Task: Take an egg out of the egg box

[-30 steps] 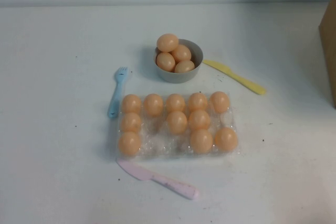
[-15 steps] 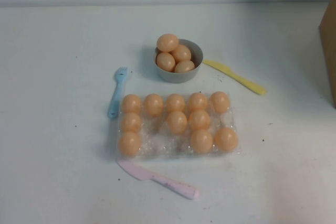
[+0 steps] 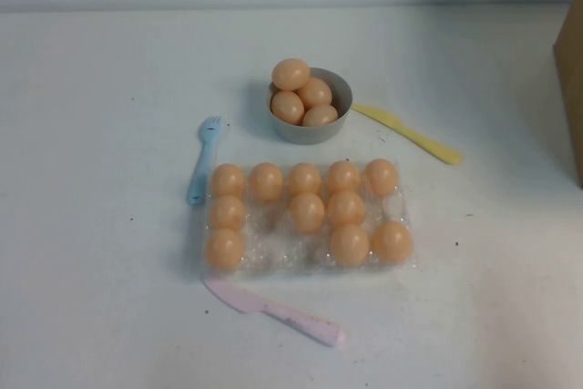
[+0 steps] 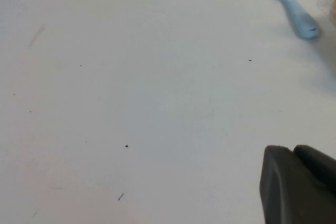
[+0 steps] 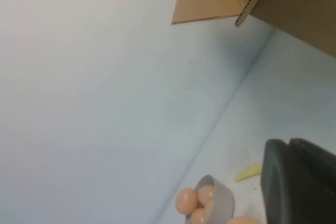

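Observation:
The clear plastic egg box (image 3: 270, 255) lies mid-table in the high view. Several peach-orange eggs sit in its cups, one of them at the front left corner (image 3: 225, 249), and some cups stand empty. Neither arm shows in the high view. In the left wrist view my left gripper (image 4: 292, 148) is shut on nothing over bare table, left of the box. In the right wrist view my right gripper (image 5: 288, 141) is also shut and empty, raised off the table and looking toward the bowl (image 5: 223, 203).
A round grey bowl (image 3: 335, 125) holding several eggs stands behind the box. A blue fork (image 3: 202, 161) lies at the box's left, a yellow knife (image 3: 408, 134) behind it to the right, a pink knife (image 3: 273, 312) in front. A cardboard box (image 3: 570, 70) stands at the right edge.

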Tool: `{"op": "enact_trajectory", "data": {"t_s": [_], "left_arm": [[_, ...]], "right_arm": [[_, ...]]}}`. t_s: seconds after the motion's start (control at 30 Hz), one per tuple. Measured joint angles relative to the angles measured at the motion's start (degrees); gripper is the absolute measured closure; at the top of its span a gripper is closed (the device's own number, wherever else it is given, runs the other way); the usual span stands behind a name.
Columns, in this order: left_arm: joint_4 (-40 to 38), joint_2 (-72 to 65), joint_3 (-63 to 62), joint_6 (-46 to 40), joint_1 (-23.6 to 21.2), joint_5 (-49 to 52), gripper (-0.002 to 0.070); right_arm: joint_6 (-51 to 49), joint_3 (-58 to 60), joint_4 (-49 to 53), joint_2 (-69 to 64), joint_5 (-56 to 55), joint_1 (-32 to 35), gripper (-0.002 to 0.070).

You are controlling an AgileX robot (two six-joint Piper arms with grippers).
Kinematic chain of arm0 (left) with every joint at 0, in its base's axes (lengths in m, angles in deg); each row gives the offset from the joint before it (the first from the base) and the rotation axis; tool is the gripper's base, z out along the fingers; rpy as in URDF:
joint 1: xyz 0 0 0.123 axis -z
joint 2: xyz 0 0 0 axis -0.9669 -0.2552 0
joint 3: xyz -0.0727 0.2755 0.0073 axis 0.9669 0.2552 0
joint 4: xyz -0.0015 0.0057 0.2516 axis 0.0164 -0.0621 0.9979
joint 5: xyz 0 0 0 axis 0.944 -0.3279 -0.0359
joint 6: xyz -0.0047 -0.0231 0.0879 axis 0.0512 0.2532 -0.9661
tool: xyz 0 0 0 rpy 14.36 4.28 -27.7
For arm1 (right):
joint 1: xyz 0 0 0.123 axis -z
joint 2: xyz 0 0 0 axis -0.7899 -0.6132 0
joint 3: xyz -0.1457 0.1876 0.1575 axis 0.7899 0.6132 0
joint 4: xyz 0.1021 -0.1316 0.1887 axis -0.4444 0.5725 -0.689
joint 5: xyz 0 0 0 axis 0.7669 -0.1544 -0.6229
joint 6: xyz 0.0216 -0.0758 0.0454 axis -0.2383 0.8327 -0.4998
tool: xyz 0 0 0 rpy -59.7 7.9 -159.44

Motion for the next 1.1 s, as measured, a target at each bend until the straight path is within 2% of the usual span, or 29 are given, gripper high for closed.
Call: {"op": "enact_trajectory", "data": {"t_s": [0.23,0.37,0.43,0.57,0.67,0.87,0.97,1.1], "left_arm": [[0.0,0.0,0.0,0.0,0.0,0.0,0.0678],[0.0,0.0,0.0,0.0,0.0,0.0,0.0678],[0.0,0.0,0.0,0.0,0.0,0.0,0.0678],[0.0,0.0,0.0,0.0,0.0,0.0,0.0678],[0.0,0.0,0.0,0.0,0.0,0.0,0.0678],[0.0,0.0,0.0,0.0,0.0,0.0,0.0678],[0.0,0.0,0.0,0.0,0.0,0.0,0.0678],[0.0,0.0,0.0,0.0,0.0,0.0,0.0678]], "right_arm": [[0.1,0.0,0.0,0.0,1.3,0.0,0.0694],[4.5,0.0,2.6,0.0,10.4,0.0,0.0694],[5.7,-1.0,7.7,-0.4,14.7,0.0,0.0694],[4.3,-9.9,24.7,-7.9,22.0,0.0,0.0694],[4.2,-17.5,33.6,-14.0,23.2,-0.3,0.0694],[5.4,-21.6,32.7,-21.4,15.0,-0.5,0.0694],[10.3,-24.9,35.7,-27.5,21.3,-0.5,0.0694],[11.7,-33.5,44.2,-39.8,31.9,-0.9,0.0694]]}}
